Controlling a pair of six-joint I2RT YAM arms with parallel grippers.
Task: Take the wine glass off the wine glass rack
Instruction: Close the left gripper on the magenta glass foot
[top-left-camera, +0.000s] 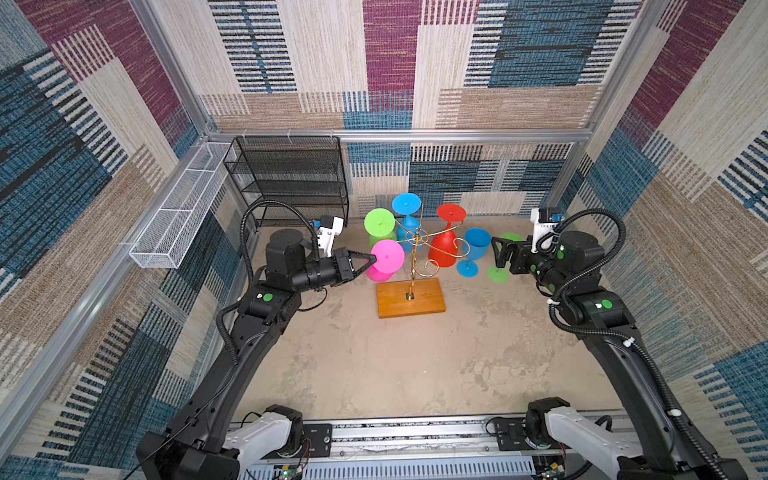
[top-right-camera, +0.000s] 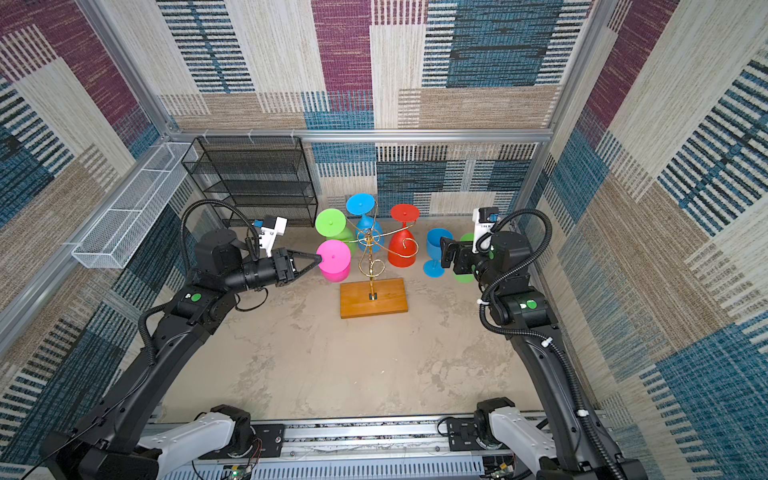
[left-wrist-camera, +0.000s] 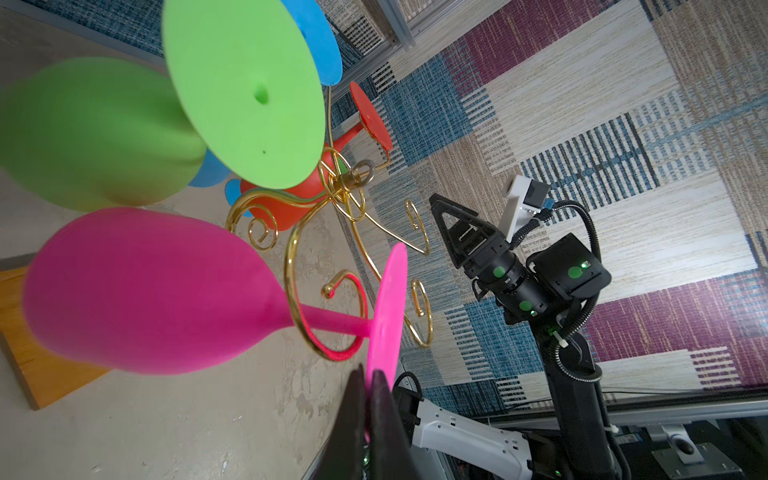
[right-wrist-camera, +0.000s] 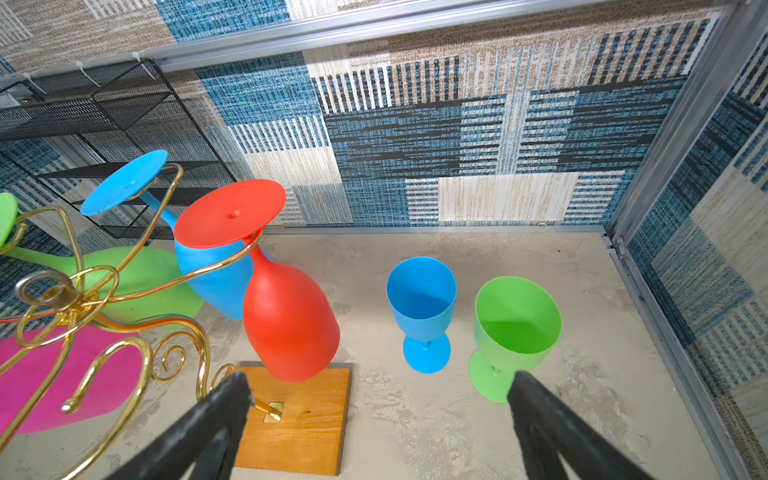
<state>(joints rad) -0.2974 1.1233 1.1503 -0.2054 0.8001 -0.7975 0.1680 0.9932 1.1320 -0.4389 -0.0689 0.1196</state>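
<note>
The gold wire wine glass rack (top-left-camera: 417, 243) stands on its orange wooden base (top-left-camera: 428, 301) at mid-table. A pink wine glass (top-left-camera: 387, 255) hangs upside down from a scroll arm on the rack's left side. My left gripper (top-left-camera: 372, 261) is shut on the rim of its foot disc; in the left wrist view the fingers (left-wrist-camera: 384, 399) pinch the pink disc (left-wrist-camera: 388, 307) edge-on, and the stem sits in the gold curl. Green (top-left-camera: 379, 222), blue (top-left-camera: 406, 204) and red (top-left-camera: 446, 245) glasses also hang there. My right gripper (top-left-camera: 498, 251) stands open to the right, holding nothing.
A blue glass (right-wrist-camera: 422, 299) and a green glass (right-wrist-camera: 515, 320) stand upright on the table right of the rack, just in front of my right gripper (right-wrist-camera: 379, 382). A black mesh shelf (top-left-camera: 291, 178) and a white wire basket (top-left-camera: 183, 208) line the back left.
</note>
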